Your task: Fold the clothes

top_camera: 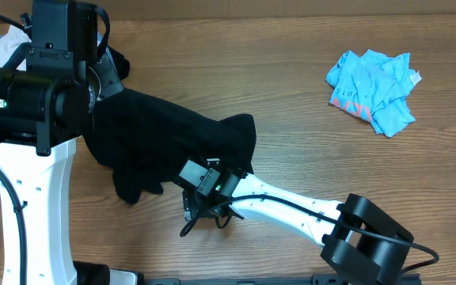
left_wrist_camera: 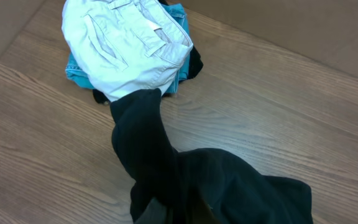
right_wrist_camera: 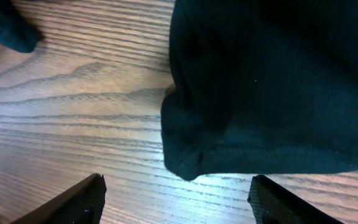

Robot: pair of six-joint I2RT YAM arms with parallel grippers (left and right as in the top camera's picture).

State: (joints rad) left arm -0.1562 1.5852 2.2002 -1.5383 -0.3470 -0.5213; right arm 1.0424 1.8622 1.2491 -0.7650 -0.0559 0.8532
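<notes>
We see the black T-shirt crumpled on the table, stretching from under the left arm towards the right gripper; its fingers stand apart, released, either side of the shirt's hem corner, touching nothing; the left gripper is hidden from us but clenched, black cloth bunched up against it; cream trousers rest on a separate pile beyond the shirt's far end.
</notes>
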